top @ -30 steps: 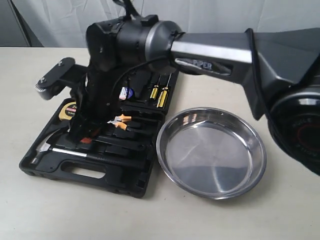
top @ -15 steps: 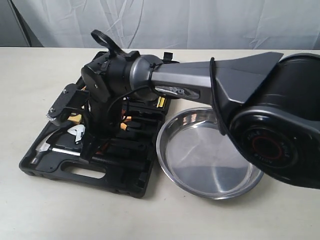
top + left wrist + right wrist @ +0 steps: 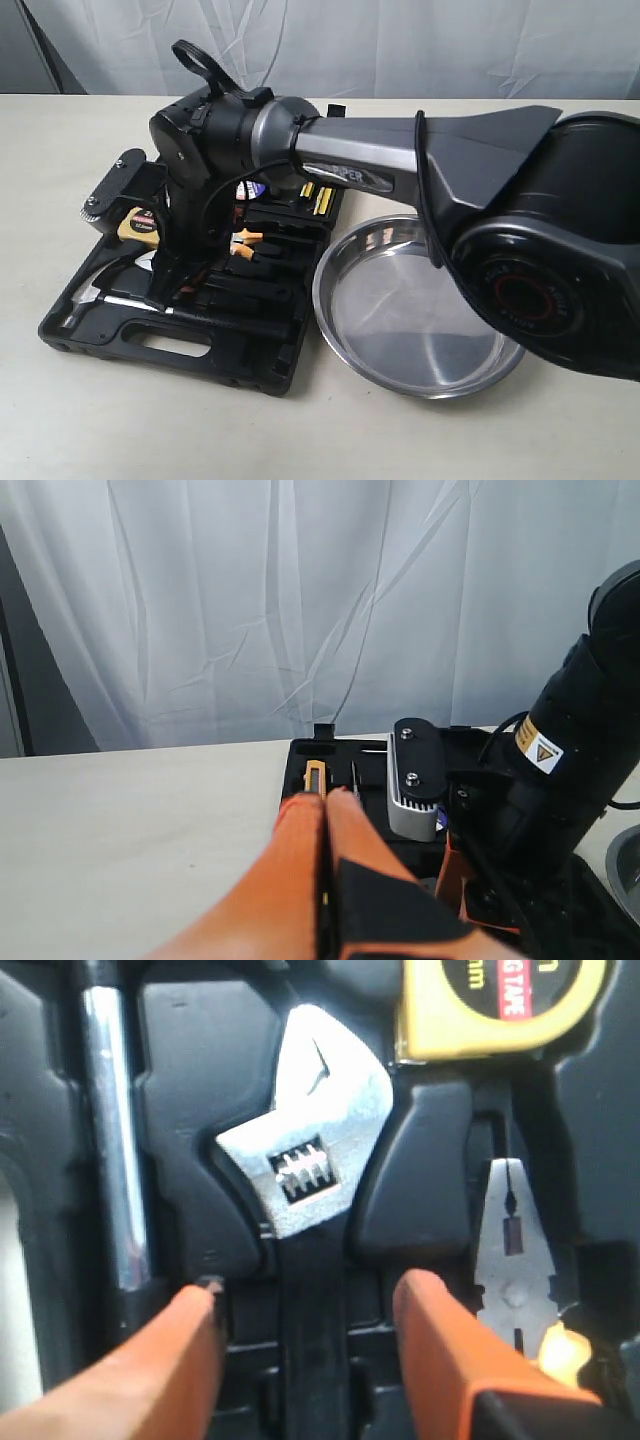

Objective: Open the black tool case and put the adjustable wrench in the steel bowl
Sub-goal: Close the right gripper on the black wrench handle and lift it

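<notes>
Now right end effector (image 3: 310,1290) is straddling adjustable wrench (image 3: 305,1160) shaft in the opened black tool case (image 3: 150,340), spread apart; next: closing, lifting to steel bowl (image 3: 400,320).

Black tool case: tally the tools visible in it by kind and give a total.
adjustable wrench: 1
hammer: 1
tape measure: 1
orange-handled pliers: 1
yellow-handled screwdrivers: 2
utility knife: 1
Total: 7
The right arm hides part of the black tool case, so more may lie there.
</notes>
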`<state>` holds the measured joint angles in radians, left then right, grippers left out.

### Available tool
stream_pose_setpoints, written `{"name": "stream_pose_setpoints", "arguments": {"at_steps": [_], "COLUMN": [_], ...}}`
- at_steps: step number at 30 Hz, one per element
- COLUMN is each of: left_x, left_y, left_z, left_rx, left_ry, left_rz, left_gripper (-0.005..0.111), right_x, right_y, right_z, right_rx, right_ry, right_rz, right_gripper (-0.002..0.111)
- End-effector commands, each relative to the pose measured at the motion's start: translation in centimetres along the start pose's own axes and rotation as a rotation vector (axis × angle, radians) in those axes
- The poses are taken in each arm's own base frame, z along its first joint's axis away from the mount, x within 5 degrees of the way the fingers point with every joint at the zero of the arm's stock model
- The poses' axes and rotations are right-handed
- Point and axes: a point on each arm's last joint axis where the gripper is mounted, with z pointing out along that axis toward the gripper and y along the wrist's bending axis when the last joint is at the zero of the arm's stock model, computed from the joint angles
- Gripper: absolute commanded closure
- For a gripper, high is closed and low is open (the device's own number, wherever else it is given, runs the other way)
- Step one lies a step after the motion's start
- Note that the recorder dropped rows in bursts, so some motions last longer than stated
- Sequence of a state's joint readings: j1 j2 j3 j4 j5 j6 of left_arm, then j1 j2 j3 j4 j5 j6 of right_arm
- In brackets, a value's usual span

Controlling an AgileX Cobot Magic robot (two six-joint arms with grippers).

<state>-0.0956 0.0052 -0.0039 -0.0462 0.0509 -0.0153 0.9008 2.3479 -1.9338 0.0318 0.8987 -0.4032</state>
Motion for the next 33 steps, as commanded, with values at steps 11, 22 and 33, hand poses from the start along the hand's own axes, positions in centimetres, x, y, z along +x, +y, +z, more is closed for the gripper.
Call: {"name": "stream_pose_setpoints", "arguments": {"at_steps": [11, 22, 33], "left_x": [0.1, 0.1, 0.1], "left_y": [0.0, 0.0, 0.0], "left_z": [0.0, 0.0, 0.0], "left_rx": [0.006, 0.006, 0.006], "left_ry": [0.0, 0.0, 0.0], "left_rz": [0.006, 0.006, 0.006], "left_gripper": [0.107, 0.107, 0.107], "right_x": [1.7, 1.9, 2.0], "right_y": [0.1, -0.4, -0.3], "right_z": [4.6, 4.6, 5.0], "right_rx": [-0.02, 0.037, 0.03], "right_ry": [0.107, 0.118, 0.123], "right_rz": [0.013, 0.072, 0.076], "right_gripper": [0.062, 0.051, 0.067]}}
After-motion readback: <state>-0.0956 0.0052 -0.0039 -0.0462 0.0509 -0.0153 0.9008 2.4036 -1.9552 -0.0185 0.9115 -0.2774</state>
